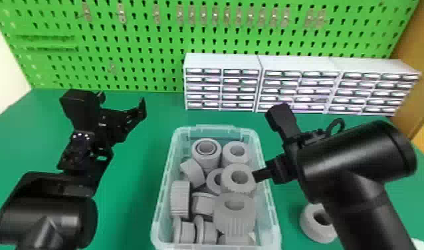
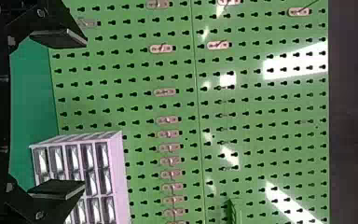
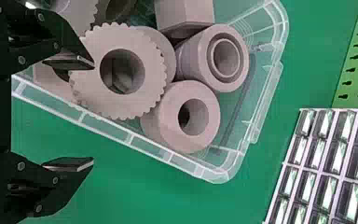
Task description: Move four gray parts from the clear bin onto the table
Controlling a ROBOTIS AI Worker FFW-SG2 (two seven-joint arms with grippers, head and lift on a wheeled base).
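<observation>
In the head view the clear bin [image 1: 276,212] stands on the green table, holding several gray rings, rollers and toothed parts. My right gripper [image 1: 271,172] is at its right wall, beside a toothed gray part [image 1: 228,181]. The right wrist view shows my right gripper [image 3: 92,113] open: one finger by the toothed part [image 3: 86,93], the other outside the bin rim [image 3: 130,138]. A gray ring [image 1: 309,226] lies on the table right of the bin, partly behind the right arm. Left of the bin, my left gripper [image 1: 122,102] is raised and open, facing the pegboard; left wrist view: left gripper [image 2: 84,114].
White drawer cabinets [image 1: 221,61] line the back of the green table [image 1: 148,133], right of centre. Behind them rises a green pegboard [image 1: 138,40] with small hooks. A white object [image 1: 420,245] shows at the bottom right corner.
</observation>
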